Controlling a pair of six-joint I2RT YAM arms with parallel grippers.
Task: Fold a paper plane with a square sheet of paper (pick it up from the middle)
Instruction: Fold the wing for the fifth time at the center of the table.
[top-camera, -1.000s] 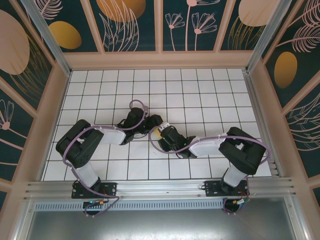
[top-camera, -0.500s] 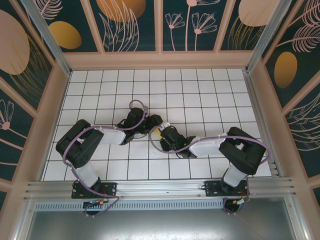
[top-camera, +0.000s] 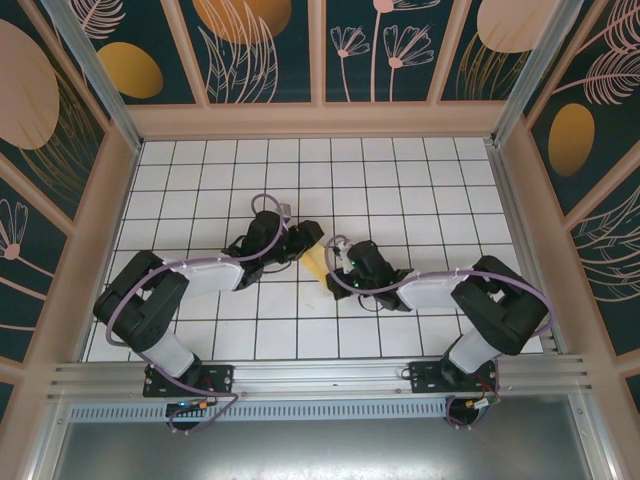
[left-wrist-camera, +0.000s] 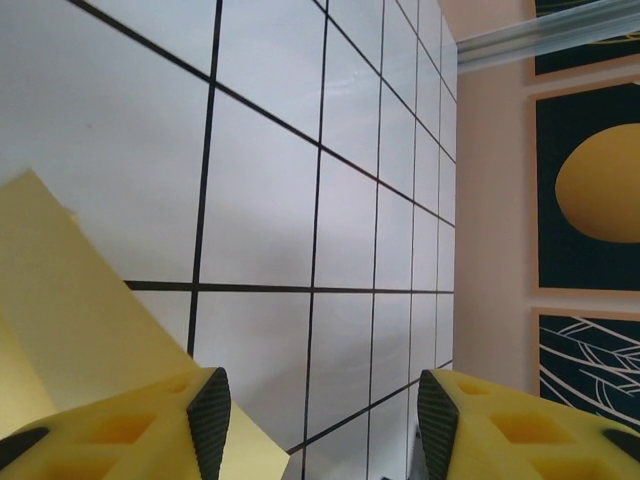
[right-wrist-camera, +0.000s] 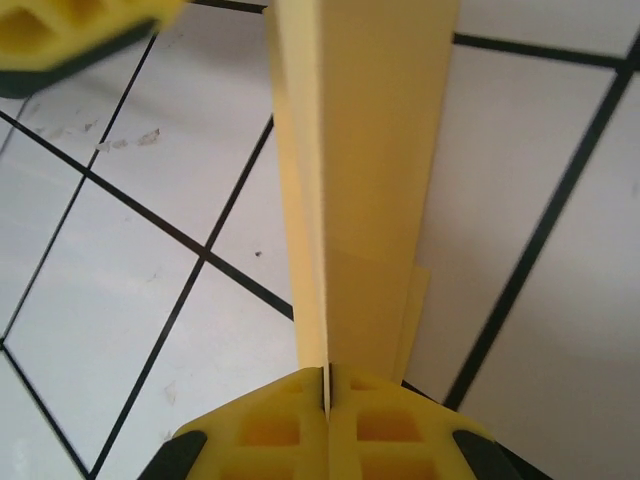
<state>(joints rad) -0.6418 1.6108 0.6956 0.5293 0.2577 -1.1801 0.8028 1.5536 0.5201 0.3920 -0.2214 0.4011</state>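
The right pincer is clamped shut on one end of the folded yellow paper. The paper's long axis runs straight out from that pincer's fingertips, above the gridded table. The left pincer stands open at the paper's far end, gripping nothing, with the paper's free end beside one finger. It looks best placed to take that end.

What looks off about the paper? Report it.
Nothing torn. The folded paper, pinched in the right end effector, has one layer's edge poking out beside the crease, so the layers look slightly misaligned.
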